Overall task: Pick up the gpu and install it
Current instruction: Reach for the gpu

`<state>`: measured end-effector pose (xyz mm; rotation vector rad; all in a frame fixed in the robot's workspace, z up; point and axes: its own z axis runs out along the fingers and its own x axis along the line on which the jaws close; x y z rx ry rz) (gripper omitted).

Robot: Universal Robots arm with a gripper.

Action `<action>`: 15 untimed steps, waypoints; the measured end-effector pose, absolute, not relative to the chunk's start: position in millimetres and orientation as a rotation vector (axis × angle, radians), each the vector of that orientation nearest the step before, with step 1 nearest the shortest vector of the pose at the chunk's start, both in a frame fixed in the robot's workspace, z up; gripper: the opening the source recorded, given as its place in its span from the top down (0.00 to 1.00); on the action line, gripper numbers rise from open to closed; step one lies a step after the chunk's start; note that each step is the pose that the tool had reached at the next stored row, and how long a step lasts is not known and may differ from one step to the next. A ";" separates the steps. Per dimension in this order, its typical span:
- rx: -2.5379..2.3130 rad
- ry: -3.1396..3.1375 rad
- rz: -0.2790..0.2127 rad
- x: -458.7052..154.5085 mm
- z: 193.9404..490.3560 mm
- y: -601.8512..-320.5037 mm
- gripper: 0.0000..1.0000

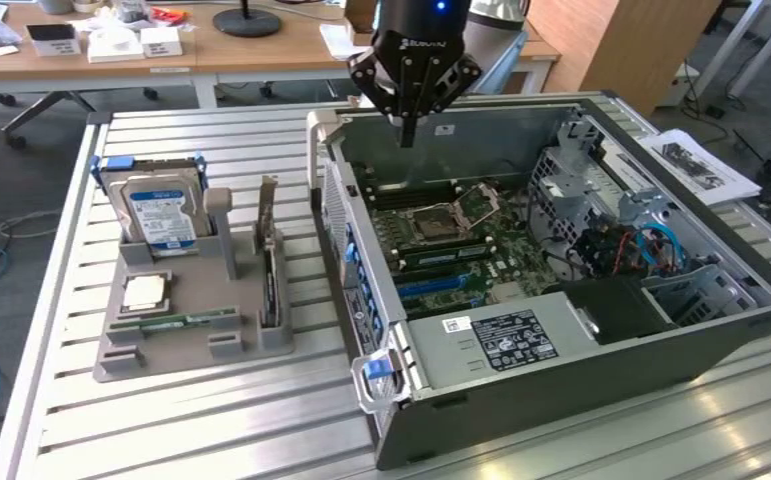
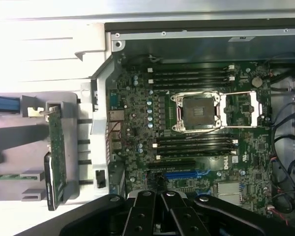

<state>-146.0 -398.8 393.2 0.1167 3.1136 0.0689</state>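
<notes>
**Gpu in its holder, end effector closed over the open case: installation not begun**

The gpu (image 1: 269,270) stands on edge in a slot of the grey holder (image 1: 172,352). It is a thin, flat card with a dark board that reads green-brown in the wrist view (image 2: 56,152); a silvery bracket closes one end; nothing grips or touches it apart from the holder.

Judged from this arrangement, neither the pick-up nor the installation has been done; both steps remain.

In the exterior view the hard drive (image 1: 158,215) stands in the same holder at about ten o'clock from the gpu; the green memory stick (image 1: 178,322) lies at about eight o'clock.

The holder rests on the slatted metal table (image 1: 158,440), just beside the open computer case (image 1: 559,390), which lies at three o'clock from the gpu.

Inside the case the motherboard (image 1: 465,240) is exposed; its blue slot (image 1: 436,286) is unoccupied, as are the dark slots beside it.

The end effector (image 1: 408,138) hangs over the far part of the case, at about one o'clock from the gpu and well apart from it; its fingers are pressed together and carry nothing.
</notes>
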 end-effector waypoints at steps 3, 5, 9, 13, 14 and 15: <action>0.117 3.114 0.069 -152.0 393.2 -398.9 0.89; 0.116 3.114 0.069 -156.1 393.2 -398.9 0.89; 0.117 3.114 0.069 -164.5 393.1 -398.8 0.89; 0.117 3.114 0.069 -173.7 393.0 -398.9 0.89; 0.117 3.114 0.069 -176.2 393.0 -398.9 0.89; 0.117 3.114 0.069 -179.0 392.9 -398.8 0.89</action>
